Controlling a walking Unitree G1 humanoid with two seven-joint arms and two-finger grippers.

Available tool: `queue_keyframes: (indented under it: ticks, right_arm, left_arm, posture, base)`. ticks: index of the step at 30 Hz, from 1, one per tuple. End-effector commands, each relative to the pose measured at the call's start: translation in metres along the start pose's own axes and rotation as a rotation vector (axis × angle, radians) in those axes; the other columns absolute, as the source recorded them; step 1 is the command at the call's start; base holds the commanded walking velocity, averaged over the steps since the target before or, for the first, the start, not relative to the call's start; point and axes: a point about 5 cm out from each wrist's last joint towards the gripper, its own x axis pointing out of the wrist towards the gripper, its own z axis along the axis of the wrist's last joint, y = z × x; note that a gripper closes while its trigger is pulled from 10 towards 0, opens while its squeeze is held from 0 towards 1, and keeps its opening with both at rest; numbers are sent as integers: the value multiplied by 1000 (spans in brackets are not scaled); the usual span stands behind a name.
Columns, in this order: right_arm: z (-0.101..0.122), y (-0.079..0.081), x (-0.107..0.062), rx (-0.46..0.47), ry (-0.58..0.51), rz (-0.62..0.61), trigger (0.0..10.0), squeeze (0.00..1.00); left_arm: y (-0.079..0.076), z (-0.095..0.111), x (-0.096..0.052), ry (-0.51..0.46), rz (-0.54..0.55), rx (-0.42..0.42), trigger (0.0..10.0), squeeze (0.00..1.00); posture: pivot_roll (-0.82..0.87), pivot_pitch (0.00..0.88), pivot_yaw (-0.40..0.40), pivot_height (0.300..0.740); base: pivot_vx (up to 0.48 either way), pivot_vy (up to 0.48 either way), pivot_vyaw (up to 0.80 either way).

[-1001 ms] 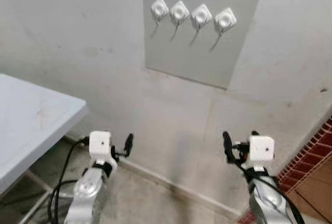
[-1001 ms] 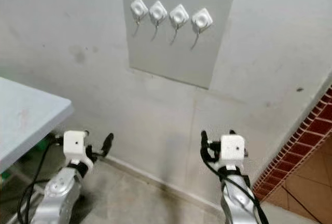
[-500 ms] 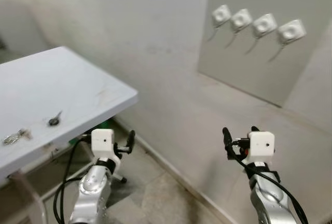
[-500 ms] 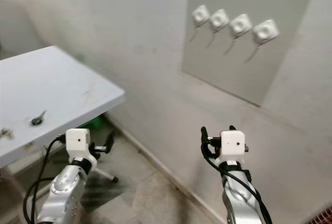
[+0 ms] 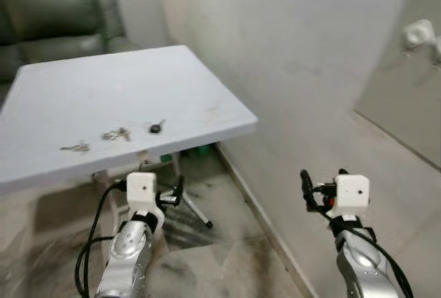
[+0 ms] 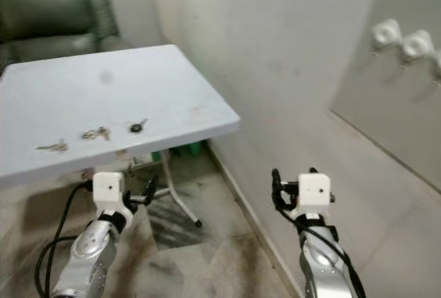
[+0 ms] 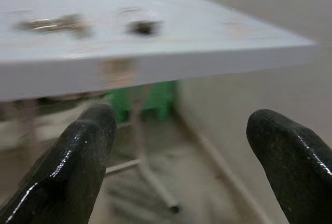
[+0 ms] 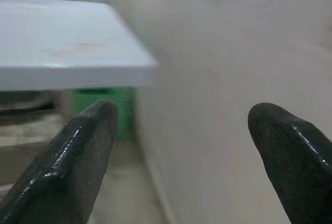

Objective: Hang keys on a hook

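Left eye view takes in a dark green armchair (image 5: 58, 15) at the far left, standing behind a white table (image 5: 83, 84) whose top runs out toward the wall. On that tabletop lie three small sets of keys in a loose row: a pale metal key (image 5: 74, 148) nearest the robot's left, a small bunch of keys (image 5: 116, 134) just beside it, and a key with a dark round head (image 5: 156, 128) a little further along; none of them touch. Under the table a green container (image 5: 200, 150) sits on the floor near the metal table legs (image 5: 189, 205).

Below the table's near edge the left gripper (image 5: 176, 192) is held up in the air, its black fingers (image 7: 78, 167) spread wide with nothing between them; in the left wrist view it looks along the underside of the tabletop, with the keys as blurred specks on top. The tiled floor (image 5: 227, 263) meets the pale wall (image 5: 296, 70) along a low skirting line.

Further right, the right gripper (image 5: 311, 191) hangs at a similar height, its fingers (image 8: 78, 167) also parted and empty, facing the wall and the table's corner. At the far right edge a grey panel (image 6: 393, 84) is fixed to the wall, carrying white hooks (image 6: 386, 34); they are soft with blur, so their exact shape is probably not to be trusted. The keys and the hooks are well apart.
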Motion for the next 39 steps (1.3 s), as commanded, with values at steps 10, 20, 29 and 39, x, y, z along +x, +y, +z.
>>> queue_keyframes:
  ticks: [10, 20, 29, 39]
  right_arm:
    - [-2, -7, -1, -10, 17, -8, 10000, 0]
    - [-2, -7, 0, -12, 18, -2, 10000, 0]
    - [-2, -6, 0, 37, 16, -5, 10000, 0]
    - [-3, -5, -1, 40, 17, 11, 10000, 0]
  left_arm:
    - [-5, 3, 3, -4, -1, 4, 10000, 0]
    - [-8, 2, 2, -3, -4, 3, 10000, 0]
    - [-6, 0, 3, 16, 8, -20, 10000, 0]
    - [-8, 0, 1, -4, 1, -26, 10000, 0]
  posture:
    - [4, 36, -40, 740]
    - [6, 24, -41, 740]
    - [4, 15, -36, 740]
    - [3, 11, -38, 740]
  base:
    - [0, 0, 800]
    - [0, 0, 800]
    - [0, 0, 267]
    - [0, 0, 0]
